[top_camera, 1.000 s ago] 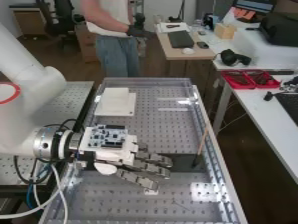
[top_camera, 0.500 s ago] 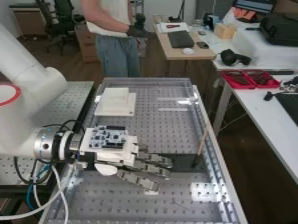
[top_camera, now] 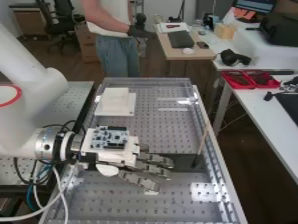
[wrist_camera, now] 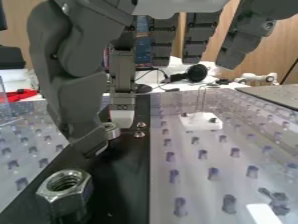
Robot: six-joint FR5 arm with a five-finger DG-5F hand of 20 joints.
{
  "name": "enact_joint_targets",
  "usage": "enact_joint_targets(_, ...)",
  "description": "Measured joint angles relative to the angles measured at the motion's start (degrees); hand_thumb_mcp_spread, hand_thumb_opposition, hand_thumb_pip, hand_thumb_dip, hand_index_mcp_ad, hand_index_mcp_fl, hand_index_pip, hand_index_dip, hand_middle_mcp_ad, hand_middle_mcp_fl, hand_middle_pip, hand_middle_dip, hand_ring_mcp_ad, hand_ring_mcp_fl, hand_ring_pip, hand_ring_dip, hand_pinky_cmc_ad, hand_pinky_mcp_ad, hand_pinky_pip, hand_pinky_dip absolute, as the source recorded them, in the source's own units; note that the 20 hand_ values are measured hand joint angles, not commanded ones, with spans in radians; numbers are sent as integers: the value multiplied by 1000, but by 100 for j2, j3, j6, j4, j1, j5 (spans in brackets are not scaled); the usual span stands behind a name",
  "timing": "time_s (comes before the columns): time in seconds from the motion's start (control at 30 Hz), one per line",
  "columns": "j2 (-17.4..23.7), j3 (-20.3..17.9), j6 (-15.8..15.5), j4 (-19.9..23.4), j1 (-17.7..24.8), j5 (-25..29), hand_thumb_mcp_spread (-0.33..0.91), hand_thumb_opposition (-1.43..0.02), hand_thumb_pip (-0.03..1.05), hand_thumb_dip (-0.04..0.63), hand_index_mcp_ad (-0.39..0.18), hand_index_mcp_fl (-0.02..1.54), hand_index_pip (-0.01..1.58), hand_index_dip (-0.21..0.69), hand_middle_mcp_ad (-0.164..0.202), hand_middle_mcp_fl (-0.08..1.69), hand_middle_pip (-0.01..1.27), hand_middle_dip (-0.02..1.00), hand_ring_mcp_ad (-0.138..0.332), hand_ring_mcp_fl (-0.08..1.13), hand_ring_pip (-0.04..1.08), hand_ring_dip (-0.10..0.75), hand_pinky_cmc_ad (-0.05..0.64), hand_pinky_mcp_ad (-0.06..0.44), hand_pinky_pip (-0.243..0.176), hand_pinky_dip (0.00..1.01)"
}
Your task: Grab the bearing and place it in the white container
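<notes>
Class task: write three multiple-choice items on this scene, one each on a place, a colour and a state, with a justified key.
1. Where does the hex nut stand?
A) In a tray
B) On the black strip
C) On the floor

2. What colour are the trays on the side table?
A) Red
B) Blue
C) Yellow

3. How are the fingers of the hand?
A) Clenched in a fist
B) Wrapped round a stick
C) Extended

Key:
1 B: the wrist view shows dark strip around its base.
2 A: their walls are plainly red.
3 C: they reach out over the bench in the high view.
</notes>
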Motion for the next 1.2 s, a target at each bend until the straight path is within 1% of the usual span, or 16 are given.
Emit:
enact_joint_targets(0.23,10,11,-6,-13,-13,-31,541,-846,445,269,-134,304,1223,265,58,7,136,188,115,3,94,106,353,230,-75,152)
enact_joint_targets(0.4,14,2,-16,-6,-9,-48,545,-848,445,269,-138,354,1250,253,61,10,136,188,115,0,98,106,349,234,-75,152)
enact_joint_targets(0.53,-2,-4,-1,1,-5,-46,562,-836,445,271,-134,354,1279,251,61,9,136,188,115,0,98,106,349,230,-75,152)
enact_joint_targets(0.63,-9,-10,-9,2,-1,-47,569,-848,445,278,-134,351,1278,257,61,9,136,188,115,3,98,106,353,230,-75,152)
enact_joint_targets(0.73,-11,-16,-8,7,-4,-46,564,-855,445,267,-134,349,1278,253,61,9,136,188,115,0,98,106,349,230,-75,152)
enact_joint_targets(1.1,-15,-22,-14,35,-2,-33,560,-852,442,265,-134,344,1290,253,61,9,138,188,115,3,98,106,349,230,-73,152)
enact_joint_targets(1.2,-14,-31,-6,70,-1,-39,581,-864,440,265,-133,360,1288,253,61,12,138,188,115,3,98,106,349,230,-73,152)
